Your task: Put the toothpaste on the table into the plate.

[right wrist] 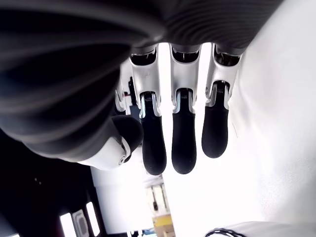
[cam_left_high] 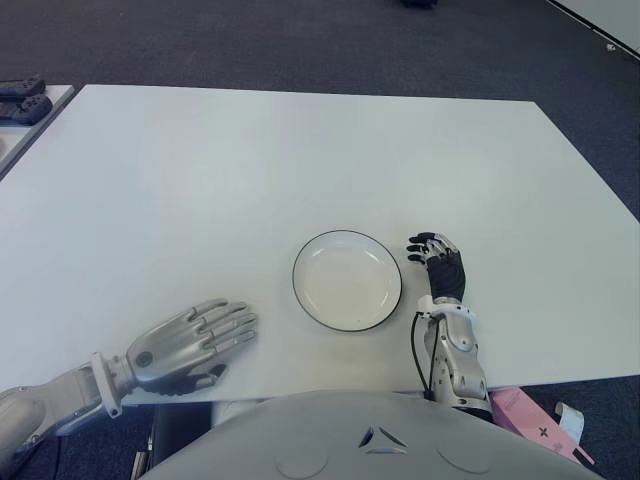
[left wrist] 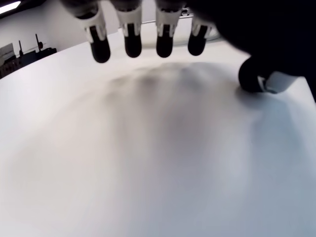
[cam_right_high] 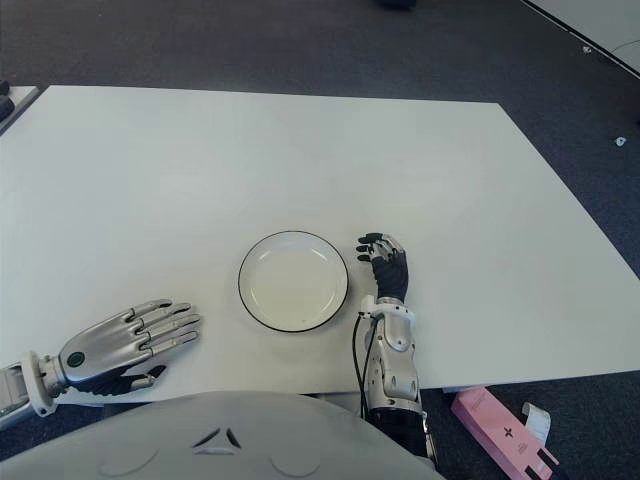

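Plate [cam_left_high: 347, 279] bare on white table [cam_left_high: 300, 160], between two open robot hands.

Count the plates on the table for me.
1: a white plate near the table's front edge, between the left hand and the right hand. None appear hidden.

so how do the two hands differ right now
The left hand is silver and lies palm down, fingers stretched flat toward the plate, well off to its left. The right hand has dark fingers, stands on edge with them a little curled, and sits close beside the plate's right rim. Both are over the white table near its front edge, and neither holds anything. No toothpaste shows on the table.
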`<act>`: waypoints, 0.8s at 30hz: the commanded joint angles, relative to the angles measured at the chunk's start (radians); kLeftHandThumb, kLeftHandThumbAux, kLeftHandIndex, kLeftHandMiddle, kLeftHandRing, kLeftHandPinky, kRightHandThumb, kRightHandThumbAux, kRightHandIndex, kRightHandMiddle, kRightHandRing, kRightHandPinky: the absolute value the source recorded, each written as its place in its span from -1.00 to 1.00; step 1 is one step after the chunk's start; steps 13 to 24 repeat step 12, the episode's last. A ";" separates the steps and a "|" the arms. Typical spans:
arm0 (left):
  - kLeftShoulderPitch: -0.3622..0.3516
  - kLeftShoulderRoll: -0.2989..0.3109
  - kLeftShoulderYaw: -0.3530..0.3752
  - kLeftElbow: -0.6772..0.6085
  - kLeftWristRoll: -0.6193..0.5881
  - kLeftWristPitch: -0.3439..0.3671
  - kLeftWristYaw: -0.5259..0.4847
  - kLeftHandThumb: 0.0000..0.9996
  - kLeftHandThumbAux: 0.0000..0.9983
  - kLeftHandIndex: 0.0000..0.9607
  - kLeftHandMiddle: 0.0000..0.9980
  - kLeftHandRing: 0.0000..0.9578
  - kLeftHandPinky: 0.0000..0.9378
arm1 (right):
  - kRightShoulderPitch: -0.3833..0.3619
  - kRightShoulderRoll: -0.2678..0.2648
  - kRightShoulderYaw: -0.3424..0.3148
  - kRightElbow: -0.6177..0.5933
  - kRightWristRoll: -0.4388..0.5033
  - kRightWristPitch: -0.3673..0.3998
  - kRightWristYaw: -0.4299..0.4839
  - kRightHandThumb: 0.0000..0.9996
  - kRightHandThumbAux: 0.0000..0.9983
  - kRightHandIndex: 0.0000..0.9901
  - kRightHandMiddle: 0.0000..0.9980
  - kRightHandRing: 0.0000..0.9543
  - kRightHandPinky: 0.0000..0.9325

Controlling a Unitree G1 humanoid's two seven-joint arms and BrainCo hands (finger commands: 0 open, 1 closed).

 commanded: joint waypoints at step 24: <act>-0.084 -0.060 -0.105 0.107 -0.076 0.014 -0.053 0.21 -0.23 -0.87 -0.77 -0.60 -0.28 | -0.013 0.023 -0.011 0.042 0.005 0.015 0.001 0.42 0.45 -0.14 -0.02 0.03 0.07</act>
